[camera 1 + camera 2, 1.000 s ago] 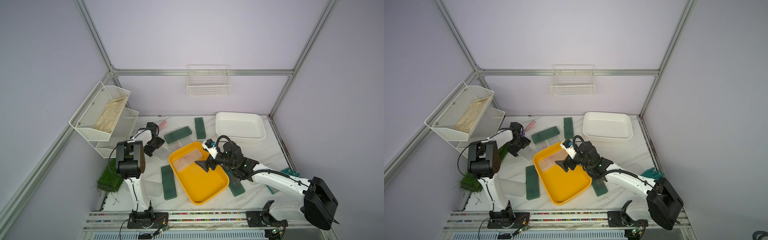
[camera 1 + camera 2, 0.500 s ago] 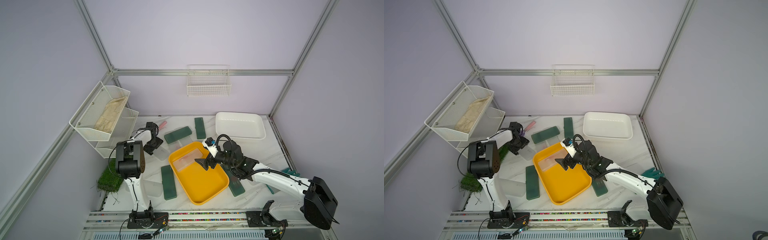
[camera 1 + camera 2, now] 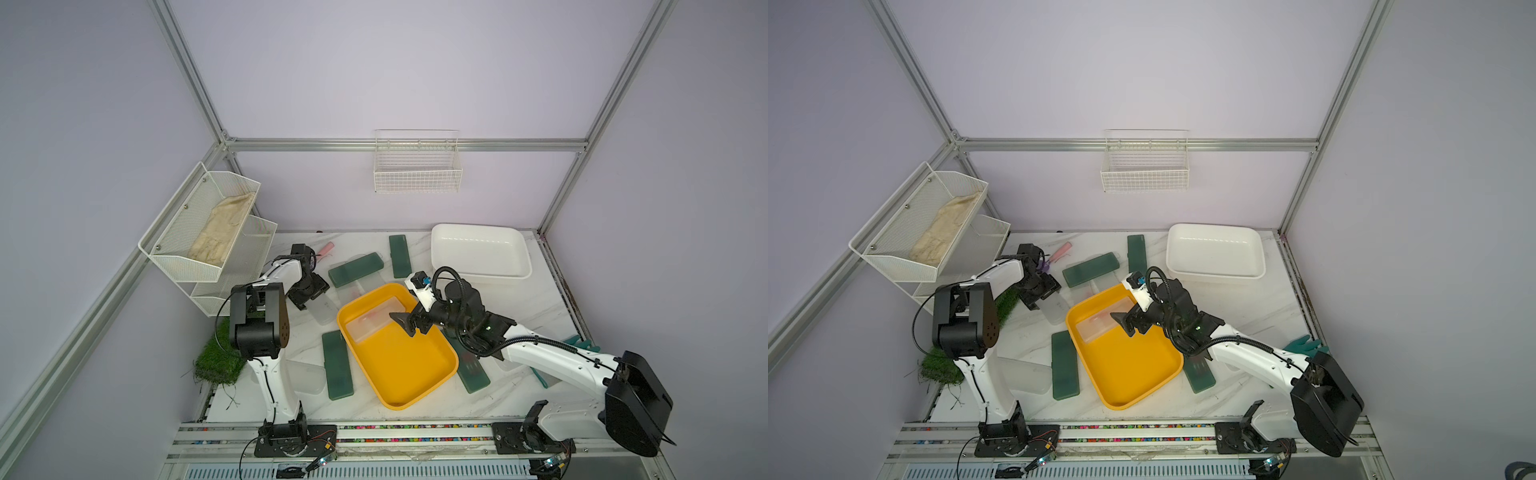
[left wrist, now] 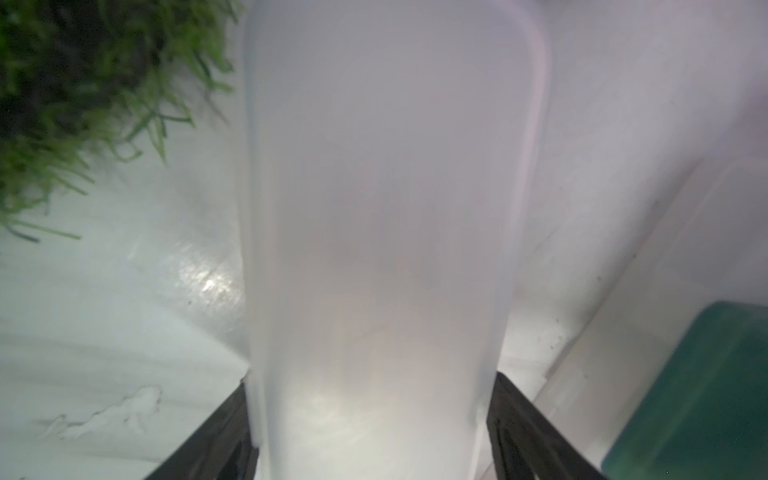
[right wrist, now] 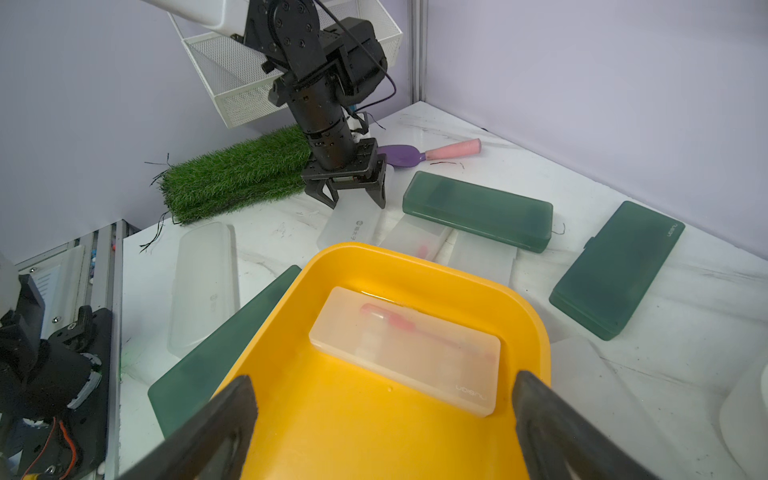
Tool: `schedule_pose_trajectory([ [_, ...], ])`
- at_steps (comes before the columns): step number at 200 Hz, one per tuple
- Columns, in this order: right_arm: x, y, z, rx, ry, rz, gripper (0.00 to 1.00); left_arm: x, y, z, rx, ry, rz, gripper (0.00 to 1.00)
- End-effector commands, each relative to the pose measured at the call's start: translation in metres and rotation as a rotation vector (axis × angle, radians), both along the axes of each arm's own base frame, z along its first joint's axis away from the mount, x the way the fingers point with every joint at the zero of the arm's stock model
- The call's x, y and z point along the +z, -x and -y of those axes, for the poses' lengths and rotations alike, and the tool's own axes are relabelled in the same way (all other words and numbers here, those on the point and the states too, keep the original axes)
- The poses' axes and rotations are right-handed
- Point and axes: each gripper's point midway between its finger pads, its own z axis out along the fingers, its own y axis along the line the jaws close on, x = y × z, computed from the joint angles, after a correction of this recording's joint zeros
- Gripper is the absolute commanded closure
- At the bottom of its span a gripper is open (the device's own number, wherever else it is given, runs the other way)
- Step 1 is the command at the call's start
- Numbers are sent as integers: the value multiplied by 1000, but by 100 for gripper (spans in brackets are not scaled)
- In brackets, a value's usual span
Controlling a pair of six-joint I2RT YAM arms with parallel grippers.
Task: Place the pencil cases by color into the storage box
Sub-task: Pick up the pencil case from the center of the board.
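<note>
A frosted pencil case (image 5: 405,351) with something pink inside lies flat in the yellow storage box (image 5: 395,254). My right jaws hang over the box beside it, spread wide and empty. My left jaws straddle another frosted case (image 4: 374,208) lying on the desk (image 5: 706,299), pressed against both its long sides.

L gripper (image 5: 355,203) tipped down, jaws against frosted case (image 4: 374,208) sides; R gripper (image 5: 384,384) wide open, arm outstretched
</note>
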Motion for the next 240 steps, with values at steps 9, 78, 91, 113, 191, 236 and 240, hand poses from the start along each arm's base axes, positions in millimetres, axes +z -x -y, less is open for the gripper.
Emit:
schedule_pose_trajectory([
  [9,20,-4,-5,-6,-52,35,3,50,-10,-2,-114,-35,89,24],
  [78,27,-3,-6,-1,-72,41,3,93,-19,14,-370,-60,168,24],
  [91,28,-3,-7,1,-77,40,3,100,-18,13,-396,-78,170,24],
  [113,32,-2,-8,9,-89,40,3,111,-17,10,-418,-106,178,24],
  [191,40,4,-5,8,-124,2,3,164,-16,47,-646,-185,301,23],
  [236,36,-2,5,-86,-125,-83,3,185,-2,104,-873,-216,357,23],
  [240,36,-2,6,-92,-122,-92,3,186,0,113,-903,-212,363,23],
])
